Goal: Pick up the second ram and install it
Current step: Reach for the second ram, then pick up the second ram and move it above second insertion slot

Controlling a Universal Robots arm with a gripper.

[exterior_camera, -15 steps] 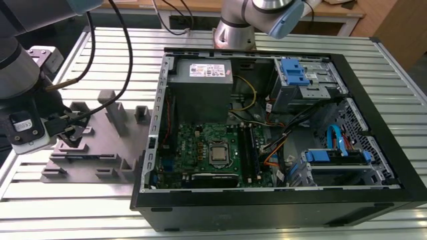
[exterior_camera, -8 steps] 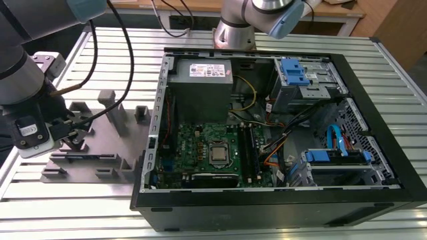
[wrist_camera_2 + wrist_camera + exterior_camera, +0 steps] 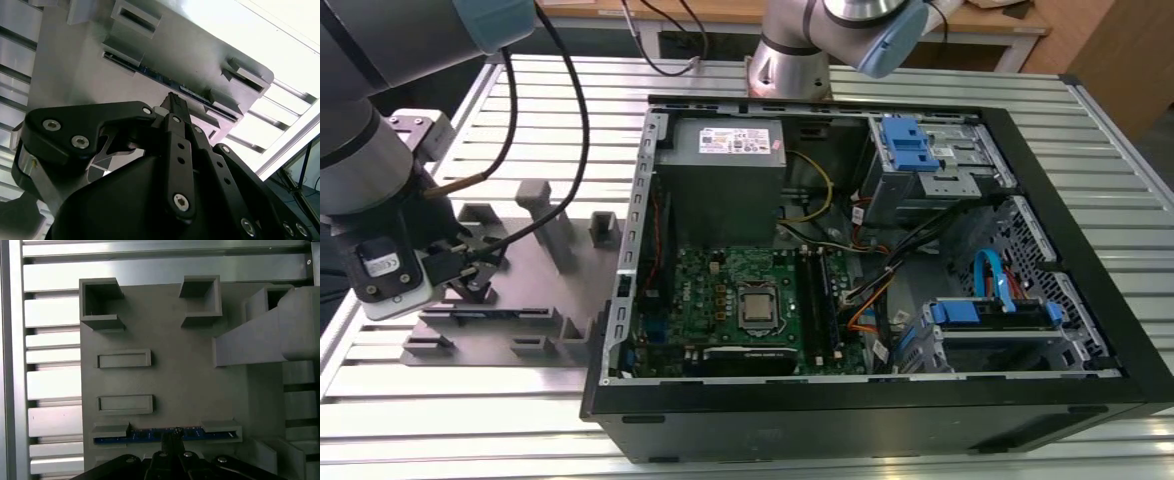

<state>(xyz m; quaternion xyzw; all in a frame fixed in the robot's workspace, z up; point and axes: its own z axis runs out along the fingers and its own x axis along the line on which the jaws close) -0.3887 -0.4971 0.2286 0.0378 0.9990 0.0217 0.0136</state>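
From my remote station I am watching the gripper (image 3: 464, 278) hanging over the grey tray (image 3: 574, 330), which is sitting on the slatted metal table (image 3: 520, 400) at the exterior view's left, about nine o'clock from the open computer case (image 3: 1067, 250).

In the first wrist view the second ram (image 3: 135, 435) is showing as a thin blue strip. It is standing on its long edge in the grey tray (image 3: 190, 370), with each end sitting in a low grey holder. The gripper (image 3: 172, 432) is lining up with the middle of the stick's length, right at its upper edge.

The second wrist view is showing the same thing from the side. The gripper (image 3: 173, 100) is reaching to the dark stick (image 3: 150, 74) at mid-length, above the tray (image 3: 75, 75). I cannot tell whether the closed, empty gripper is touching the stick, since its black body is covering the contact point.

Inside the case, the green motherboard (image 3: 707, 280) with its square silver chip (image 3: 757, 308) is lying toward eight o'clock. The grey power supply (image 3: 720, 180) is sitting at twelve o'clock from it. A second arm's base (image 3: 790, 65) is standing at twelve o'clock from the case.
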